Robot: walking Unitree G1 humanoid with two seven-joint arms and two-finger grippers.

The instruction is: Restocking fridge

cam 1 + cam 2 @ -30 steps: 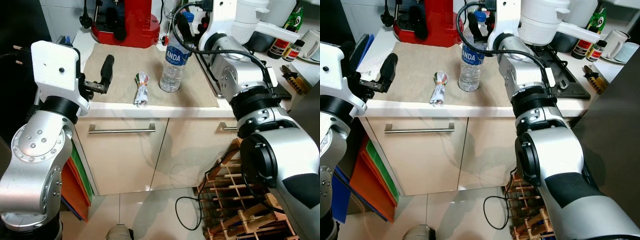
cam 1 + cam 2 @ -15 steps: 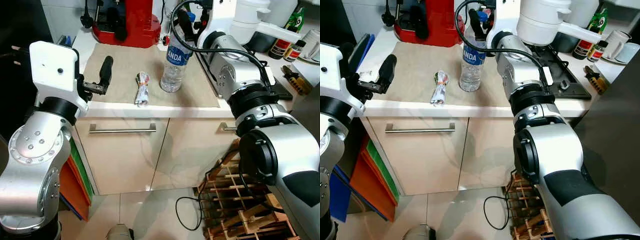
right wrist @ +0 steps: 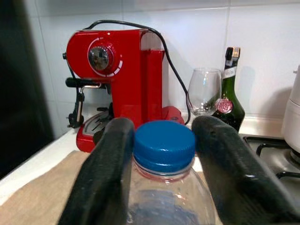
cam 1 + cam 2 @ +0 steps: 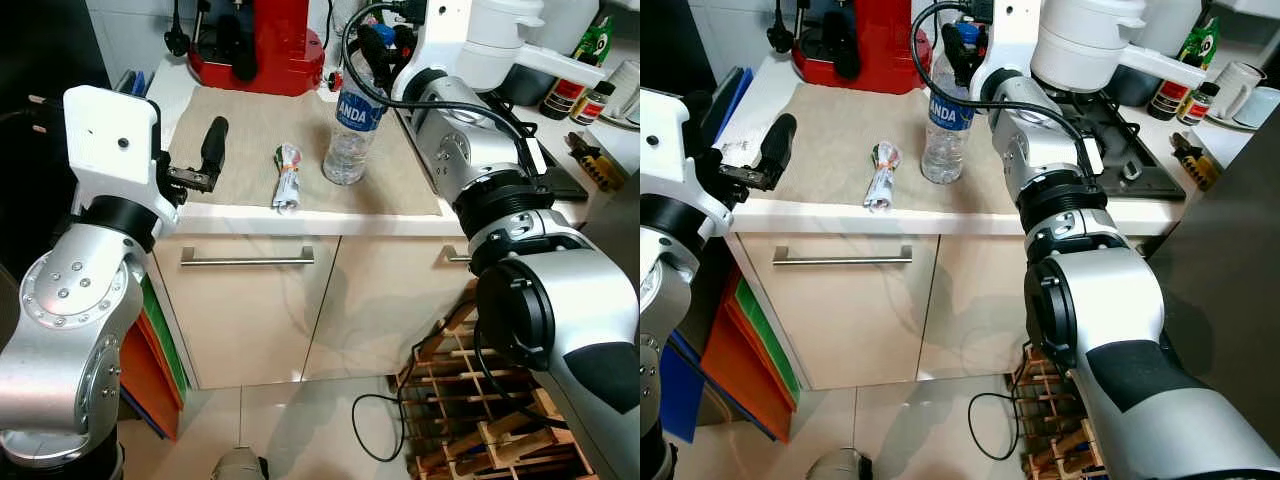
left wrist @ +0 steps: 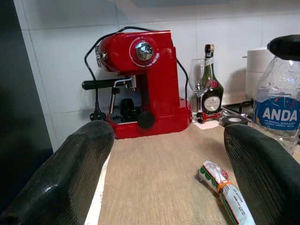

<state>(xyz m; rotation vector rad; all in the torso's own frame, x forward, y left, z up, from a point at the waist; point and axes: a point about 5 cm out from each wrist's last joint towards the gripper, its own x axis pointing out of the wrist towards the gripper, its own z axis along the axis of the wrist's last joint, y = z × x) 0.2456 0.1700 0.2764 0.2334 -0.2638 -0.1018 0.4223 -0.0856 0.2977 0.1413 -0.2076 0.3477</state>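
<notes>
Standing upright on the bench (image 4: pixel 230 215), the water bottle (image 4: pixel 352 125) has your right hand (image 3: pixel 161 157) around its blue cap (image 3: pixel 164 145), fingers straddling it without clearly squeezing. Your left hand (image 5: pixel 168 173) hovers released over the bench's edge, beside a small wrapped packet (image 4: pixel 286 178) and red coffee machine (image 5: pixel 143 82).

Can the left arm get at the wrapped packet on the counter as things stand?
Probably yes. The left end effector hangs open over the mat, and the packet lies beside it with bare mat between; the bottle stands on the packet's far side.
</notes>
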